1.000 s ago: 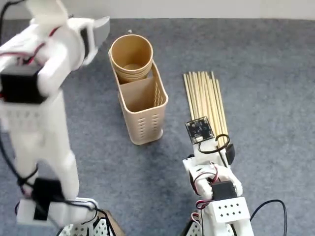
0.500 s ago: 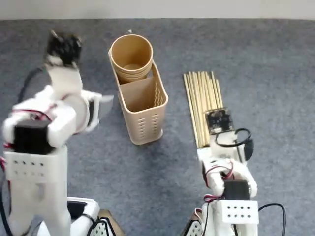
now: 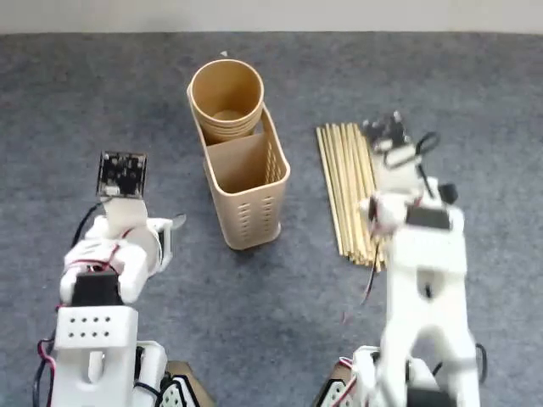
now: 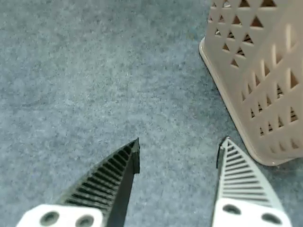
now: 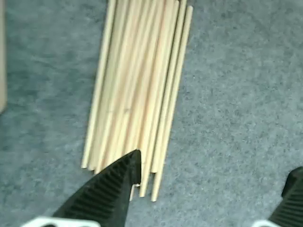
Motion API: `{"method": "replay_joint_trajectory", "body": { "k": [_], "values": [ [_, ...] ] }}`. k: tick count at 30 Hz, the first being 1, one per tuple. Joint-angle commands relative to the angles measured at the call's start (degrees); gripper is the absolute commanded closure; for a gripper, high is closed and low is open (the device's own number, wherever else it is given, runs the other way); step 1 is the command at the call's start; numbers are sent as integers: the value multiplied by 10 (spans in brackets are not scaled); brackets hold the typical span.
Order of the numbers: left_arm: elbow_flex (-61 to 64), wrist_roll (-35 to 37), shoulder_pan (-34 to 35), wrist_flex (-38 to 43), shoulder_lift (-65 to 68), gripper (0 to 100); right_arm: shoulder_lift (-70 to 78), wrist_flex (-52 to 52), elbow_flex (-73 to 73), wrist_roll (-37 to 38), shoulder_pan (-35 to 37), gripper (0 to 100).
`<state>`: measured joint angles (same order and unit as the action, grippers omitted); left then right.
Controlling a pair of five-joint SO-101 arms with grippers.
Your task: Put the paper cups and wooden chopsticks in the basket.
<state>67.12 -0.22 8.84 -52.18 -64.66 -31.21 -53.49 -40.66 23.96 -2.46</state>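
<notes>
Cups: a stack of paper cups (image 3: pixel 226 97) is seen upright in the far compartment of the basket (image 3: pixel 246 199).
Chopsticks: the wooden chopsticks (image 3: pixel 346 182) are laid flat in a bundle on the grey bench (image 3: pixel 475 102), near the basket on the right arm's side and not touching it.
Left pincer (image 4: pixel 179 146): held open over bare bench, close to the basket's lower corner; nothing is gripped.
Right pincer (image 5: pixel 215 165): spread wide above the near ends of the chopsticks; nothing is gripped.

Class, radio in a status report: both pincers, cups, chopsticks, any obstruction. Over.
Left pincer open, empty, beside basket. Right pincer open above wooden chopsticks. Paper cups stacked in basket's far compartment. No obstruction seen.
</notes>
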Motion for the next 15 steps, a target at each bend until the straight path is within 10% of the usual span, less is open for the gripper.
{"method": "replay_joint_trajectory", "body": {
  "k": [1,15],
  "values": [
    [33,7,5,44,-50,737,225,-29,153,33,-31,559],
    [38,7,6,44,-81,737,468,-3,264,40,-43,559]
  ]
}}
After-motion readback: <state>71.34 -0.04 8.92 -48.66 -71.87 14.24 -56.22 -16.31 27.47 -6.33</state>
